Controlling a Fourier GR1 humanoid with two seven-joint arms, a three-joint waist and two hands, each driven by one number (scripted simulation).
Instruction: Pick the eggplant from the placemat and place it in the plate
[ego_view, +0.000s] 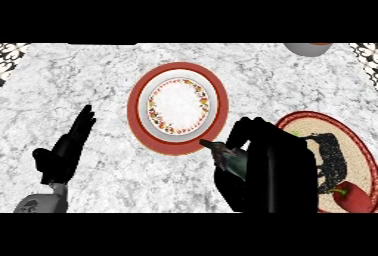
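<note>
— Marble is filling the view, isn't it? The grey-veined white marble counter (88, 80) is spreading under everything.

— It is. And the round red-rimmed plate with the flowered inner ring (177, 107) is lying near the middle, with nothing on its white centre.

— What is sitting at the right?

— The round woven placemat with the red border (325, 122) is lying there, partly cut by the view's edge. A black cow figure (328, 160) is on it, and a red pepper (354, 196) is resting at its lower edge.

— And the right hand (269, 167)?

— Its black fingers are curling round the dark slender eggplant (225, 157), holding it between plate and placemat, just off the plate's lower right rim.

— Which way is the eggplant pointing?

— Its long axis is running diagonally, the narrow tip pointing up-left toward the plate's rim, the rest hiding under the fingers.

— The left hand (66, 150)?

— Resting at the view's left, fingers straight and up, holding nothing.

— Anything smaller?

— A grey bowl's edge (306, 48) is peeking in at top right.
</note>
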